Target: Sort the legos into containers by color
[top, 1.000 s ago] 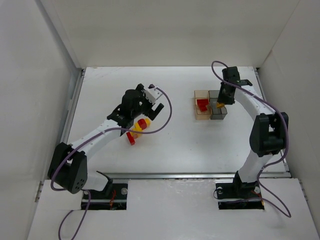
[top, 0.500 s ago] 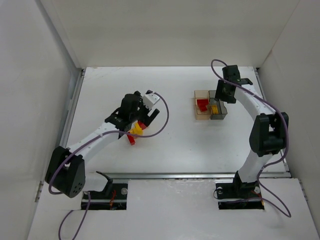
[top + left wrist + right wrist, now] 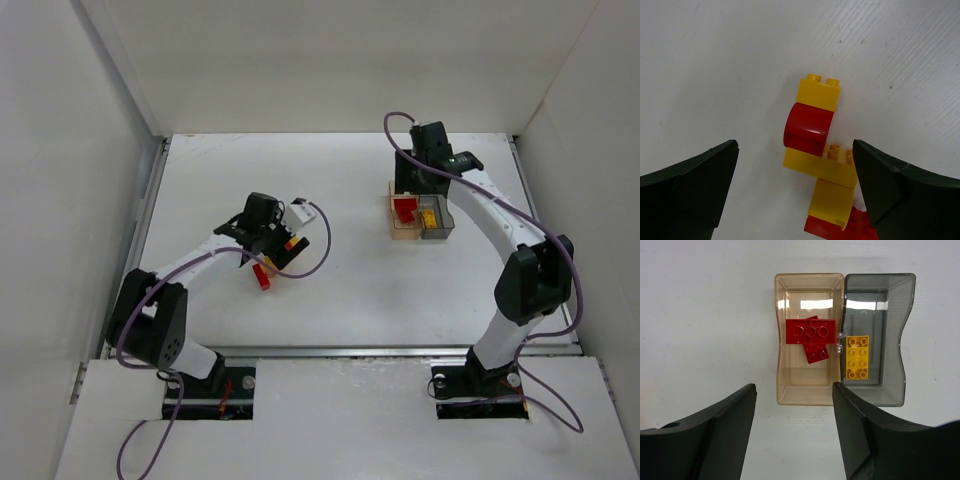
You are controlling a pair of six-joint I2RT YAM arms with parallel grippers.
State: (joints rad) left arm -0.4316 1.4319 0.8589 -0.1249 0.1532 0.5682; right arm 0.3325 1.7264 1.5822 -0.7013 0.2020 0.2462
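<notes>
Leftward of centre, left gripper (image 3: 795, 150), released, straddles clustered legos (image 3: 808, 125); right gripper (image 3: 794, 390), released, overhangs containers (image 3: 781, 365) near far edge.

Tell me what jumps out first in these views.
A tangle of red and yellow legos lies on the table between the jaws of the open left gripper. Under the open right gripper, the amber bin holds two red bricks and the grey bin one yellow brick.

White table (image 3: 350, 290), surface faintly ribbed. Left of centre, nearer the near edge, a tight clump of red and yellow legos (image 3: 820, 167), bricks touching. Toward the far right corner, two joined containers: amber bin (image 3: 781, 365), with grey bin (image 3: 895, 340) touching on its right-edge side.
</notes>
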